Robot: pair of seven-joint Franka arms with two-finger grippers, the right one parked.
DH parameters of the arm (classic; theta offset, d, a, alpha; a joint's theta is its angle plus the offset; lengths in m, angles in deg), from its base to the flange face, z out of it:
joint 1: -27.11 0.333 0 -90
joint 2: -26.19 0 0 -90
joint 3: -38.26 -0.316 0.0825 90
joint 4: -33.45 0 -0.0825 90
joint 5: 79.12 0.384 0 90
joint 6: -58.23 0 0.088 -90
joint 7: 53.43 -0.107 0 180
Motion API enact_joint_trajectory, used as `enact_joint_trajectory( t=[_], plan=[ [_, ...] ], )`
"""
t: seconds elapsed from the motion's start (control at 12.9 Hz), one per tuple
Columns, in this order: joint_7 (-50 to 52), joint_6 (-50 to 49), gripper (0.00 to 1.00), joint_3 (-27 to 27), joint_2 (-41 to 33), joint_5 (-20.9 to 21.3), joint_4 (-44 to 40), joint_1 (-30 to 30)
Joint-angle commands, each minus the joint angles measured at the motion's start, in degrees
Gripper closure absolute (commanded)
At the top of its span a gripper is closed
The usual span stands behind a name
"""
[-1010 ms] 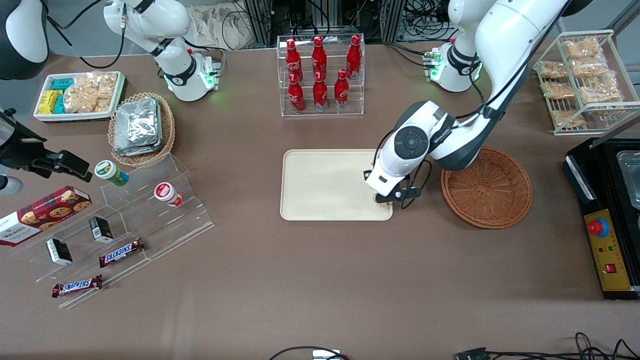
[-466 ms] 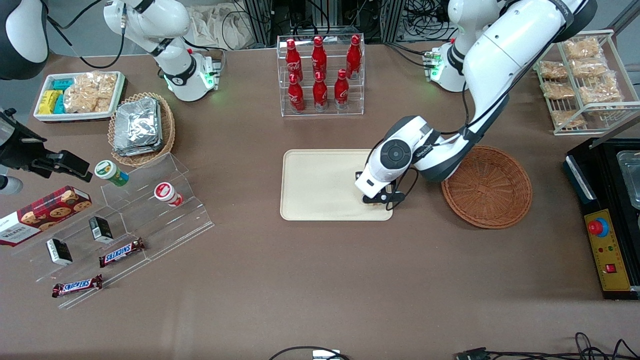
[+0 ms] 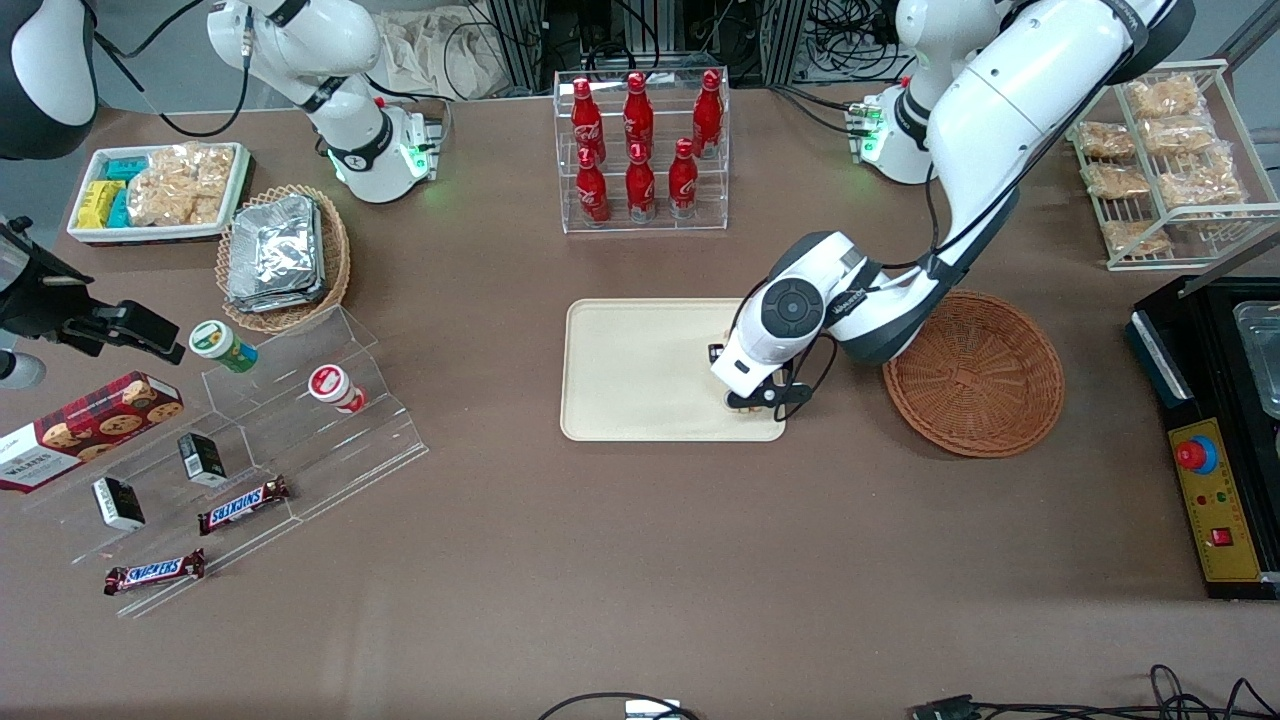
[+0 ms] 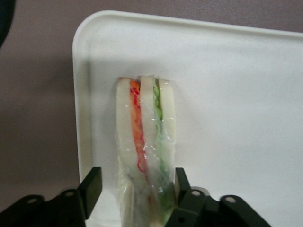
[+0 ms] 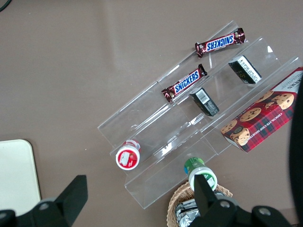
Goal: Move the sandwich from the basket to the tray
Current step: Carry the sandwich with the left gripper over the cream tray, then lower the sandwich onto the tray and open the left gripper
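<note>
Sandwich [image 4: 147, 156] on tray [image 4: 236, 94], between open hand [image 4: 137, 189] fingers.

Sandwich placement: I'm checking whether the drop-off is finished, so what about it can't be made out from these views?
- Front view: the sandwich is hidden under the arm's wrist over the tray.
- Left wrist view: the sandwich's near end is cut off by the frame edge between the gripper jaws, which stand apart with a gap at one side.
- Whether it rests on the tray or hangs just above: not clear.
- The basket shows nothing inside.

6 cola bottles [image 3: 637, 150] | 2 Snickers bars [image 3: 243, 504] (both on acrylic) | 2 wicker baskets [image 3: 975, 375]
</note>
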Motion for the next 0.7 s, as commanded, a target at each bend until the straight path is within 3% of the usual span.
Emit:
enact_joint_trajectory(
  t=[0.0, 0.62],
  plan=[
    [1.7, -4.9, 0.00, 0.6, -4.5, 0.1, -0.5, 0.7],
    [-1.1, -25.9, 0.00, 0.2, -17.4, -8.8, -14.0, 0.8]
  ],
)
